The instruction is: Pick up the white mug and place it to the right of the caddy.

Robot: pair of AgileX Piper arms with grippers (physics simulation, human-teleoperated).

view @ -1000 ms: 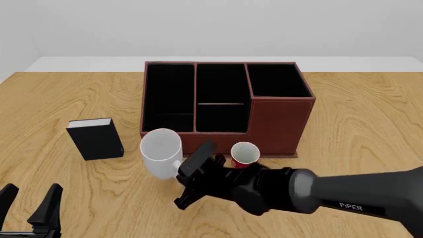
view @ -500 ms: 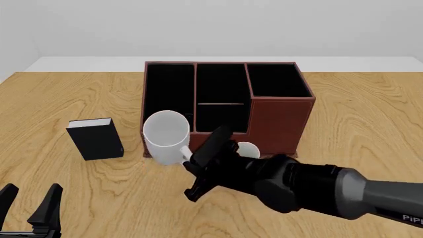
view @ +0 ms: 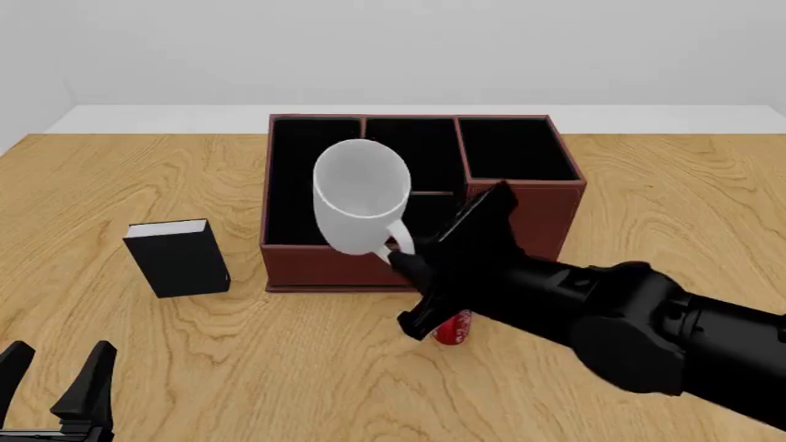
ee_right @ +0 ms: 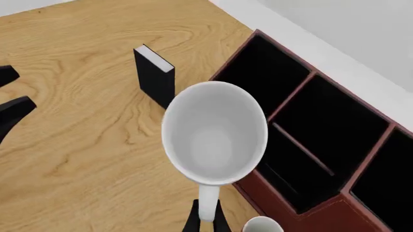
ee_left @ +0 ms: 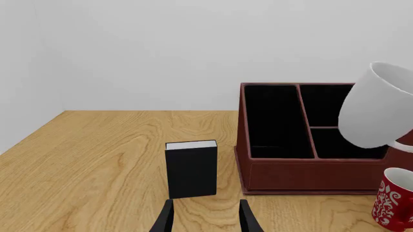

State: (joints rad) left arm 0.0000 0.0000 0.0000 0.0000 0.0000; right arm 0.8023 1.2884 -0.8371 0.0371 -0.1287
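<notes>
Now, right jaws: the right gripper has its jaws pinched nearly shut on the looped handle of the white mug; in the right wrist view the two dark fingertips sit tight on either side of the handle, just below the cup body.
White mug: held off the counter, tilted so its open mouth faces up and toward the near side; its inside looks bare. In the front view it hangs over the near-left part of the caddy, in front of the left and middle compartments.
Left jaws: the left gripper sits low at the near-left edge of the counter, its jaws parted with a clear gap, nothing between them and touching nothing.
Caddy: dark reddish-brown box with black-lined compartments, standing at the middle of the counter toward the far side; its far-right section is taller than the others.
Red cup: a small red cup with white markings stands on the counter near the caddy's near wall, mostly hidden under the right arm in the front view; the left wrist view shows it upright.
Black book: a black book stands upright on the counter left of the caddy, well apart from both grippers.
</notes>
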